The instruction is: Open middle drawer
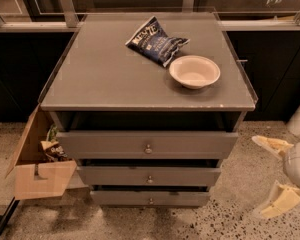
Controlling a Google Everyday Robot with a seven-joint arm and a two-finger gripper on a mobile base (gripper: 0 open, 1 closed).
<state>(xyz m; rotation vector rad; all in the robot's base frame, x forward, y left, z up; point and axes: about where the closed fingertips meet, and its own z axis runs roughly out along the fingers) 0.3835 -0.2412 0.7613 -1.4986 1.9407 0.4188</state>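
A grey cabinet (140, 84) holds three flat-fronted drawers, each with a small round metal knob. The middle drawer (115, 176) has the mid-sized front and its knob (149, 179) is at centre. A dark gap shows above its front. The taller top drawer (100, 144) sticks out furthest, and the shortest bottom drawer (120, 198) sits below. My gripper (260, 177) is at the right edge of the view, to the right of the cabinet at drawer height. It is open and empty, with its cream fingers (272, 145) spread wide and apart from the cabinet.
A dark blue chip bag (155, 41) and a white bowl (194, 71) lie on the cabinet top. An open cardboard box (40, 176) with packets stands on the speckled floor against the cabinet's left side. Dark counters and a rail run behind.
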